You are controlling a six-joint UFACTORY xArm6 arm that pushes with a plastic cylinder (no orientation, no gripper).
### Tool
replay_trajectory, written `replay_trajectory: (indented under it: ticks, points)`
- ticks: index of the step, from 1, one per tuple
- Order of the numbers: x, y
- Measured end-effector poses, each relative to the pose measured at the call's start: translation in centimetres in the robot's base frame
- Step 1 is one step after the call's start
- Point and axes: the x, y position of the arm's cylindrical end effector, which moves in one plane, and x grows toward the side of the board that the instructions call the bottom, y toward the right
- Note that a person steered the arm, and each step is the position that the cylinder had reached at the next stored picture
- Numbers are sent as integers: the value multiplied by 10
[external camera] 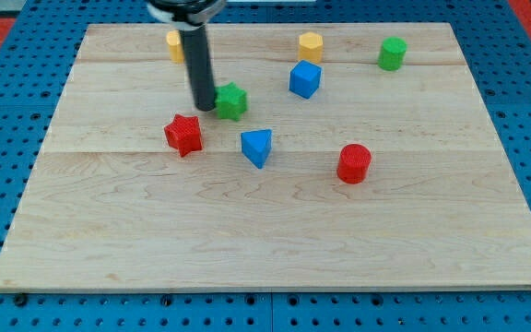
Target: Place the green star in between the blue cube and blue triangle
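The green star lies left of the board's middle, toward the view's top. My tip stands right against the star's left side. The blue cube sits to the star's upper right. The blue triangle lies below and slightly right of the star. The star sits left of the gap between the cube and the triangle.
A red star lies just below-left of my tip. A red cylinder sits at the right of middle. A yellow block is partly hidden behind the rod. A yellow hexagon and a green cylinder sit near the wooden board's top edge.
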Motion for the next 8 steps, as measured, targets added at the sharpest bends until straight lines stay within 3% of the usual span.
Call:
replay_trajectory:
  ticks: [1, 3, 6, 8]
  points:
    - [-2, 23]
    - [-61, 54]
    - [-6, 85]
    - [36, 156]
